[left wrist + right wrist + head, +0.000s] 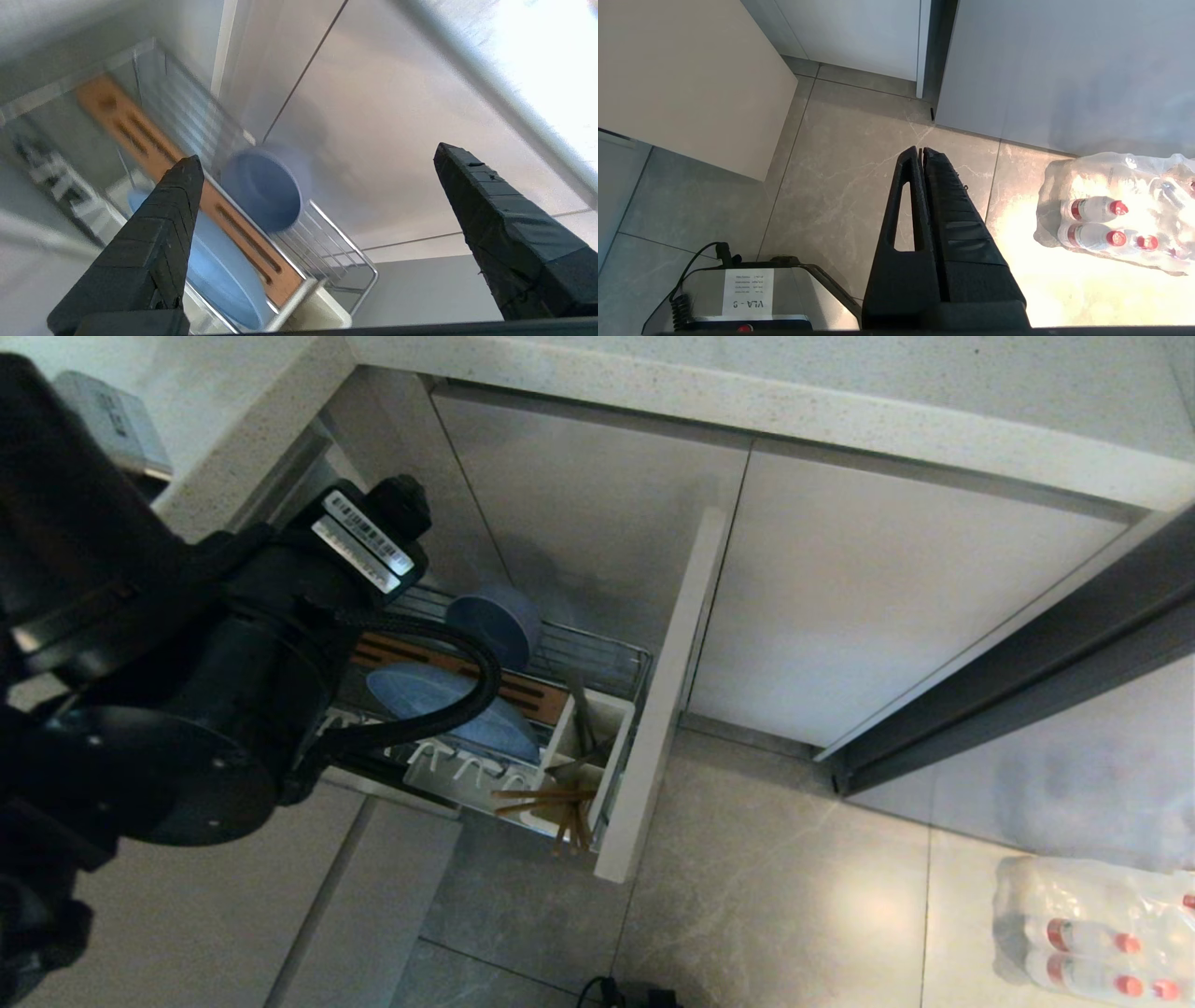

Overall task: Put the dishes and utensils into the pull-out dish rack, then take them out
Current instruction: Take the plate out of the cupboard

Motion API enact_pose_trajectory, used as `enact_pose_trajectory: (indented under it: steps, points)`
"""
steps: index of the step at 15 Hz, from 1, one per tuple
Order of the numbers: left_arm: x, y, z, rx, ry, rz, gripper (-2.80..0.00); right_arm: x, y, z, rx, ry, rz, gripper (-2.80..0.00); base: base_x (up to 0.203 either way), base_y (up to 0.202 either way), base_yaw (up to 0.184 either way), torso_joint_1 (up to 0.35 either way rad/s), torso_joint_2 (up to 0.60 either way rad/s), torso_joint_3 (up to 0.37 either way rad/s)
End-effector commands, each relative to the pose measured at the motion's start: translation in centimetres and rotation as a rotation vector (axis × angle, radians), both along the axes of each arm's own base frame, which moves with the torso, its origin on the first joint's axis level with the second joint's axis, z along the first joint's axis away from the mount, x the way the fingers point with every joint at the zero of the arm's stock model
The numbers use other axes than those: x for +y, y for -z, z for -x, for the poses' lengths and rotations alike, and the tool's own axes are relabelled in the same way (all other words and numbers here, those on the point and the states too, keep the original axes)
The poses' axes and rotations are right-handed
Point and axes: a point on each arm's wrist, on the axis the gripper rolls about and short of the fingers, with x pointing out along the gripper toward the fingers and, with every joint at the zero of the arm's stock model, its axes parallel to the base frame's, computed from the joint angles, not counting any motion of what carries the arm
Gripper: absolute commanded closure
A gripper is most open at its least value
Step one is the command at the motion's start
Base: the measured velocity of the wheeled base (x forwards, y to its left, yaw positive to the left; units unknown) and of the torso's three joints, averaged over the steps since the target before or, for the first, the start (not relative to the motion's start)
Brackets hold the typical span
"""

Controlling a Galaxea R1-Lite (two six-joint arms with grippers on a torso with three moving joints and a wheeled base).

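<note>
left gripper (317, 186): fingers wide apart, empty, above rack
bowl (264, 189): between the fingers, on its edge in rack (327, 252)
plate (219, 275): beside one finger
right gripper (922, 151): fingers together, over floor

Pull-out dish rack (624, 658) showing shiny chrome wire, a matt brown wooden strip (154, 144), white plastic prongs (467, 767) and caddy (611, 709). Plate (439, 705) and bowl (264, 191) looking matt blue. Chopsticks (546, 798) looking pale wood. Floor tiles (840, 186) gleaming, bottle pack (1115, 214) wrapped in glossy clear plastic.
</note>
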Motion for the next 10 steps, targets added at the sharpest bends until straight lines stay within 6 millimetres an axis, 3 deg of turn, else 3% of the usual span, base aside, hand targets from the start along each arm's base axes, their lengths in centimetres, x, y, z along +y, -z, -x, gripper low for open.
enact_pose_trajectory:
  steps: [1, 2, 3, 4, 10]
  points:
    - [1.5, -1.6, 1.4, -0.041, 0.003, -0.002, -2.80, 0.0, 0.0, 0.0, 0.001, 0.000, 0.000, 0.00, 0.000, 0.000, 0.000, 0.000, 0.00, 0.000]
    - [2.4, -2.5, 2.3, -0.067, 0.024, -0.040, -2.80, 0.0, 0.0, 0.0, 0.001, 0.000, 0.000, 0.00, 0.000, 0.000, 0.000, 0.000, 0.00, 0.000]
    - [3.2, -3.3, 3.1, -0.091, 0.037, -0.081, -0.88, 0.0, 0.0, 0.0, 0.001, 0.000, 0.000, 0.00, 0.000, 0.000, 0.000, 0.000, 0.00, 0.000]
    - [3.9, -4.0, 3.8, -0.110, 0.036, -0.131, 0.00, 0.0, 0.0, 0.0, 0.001, 0.000, 0.000, 0.00, 0.000, 0.000, 0.000, 0.000, 0.00, 0.000]
    - [9.0, -6.7, 7.5, -0.245, -0.005, -0.280, 0.00, 0.0, 0.0, 0.0, 0.001, 0.000, 0.000, 0.00, 0.000, 0.000, 0.000, 0.000, 0.00, 0.000]
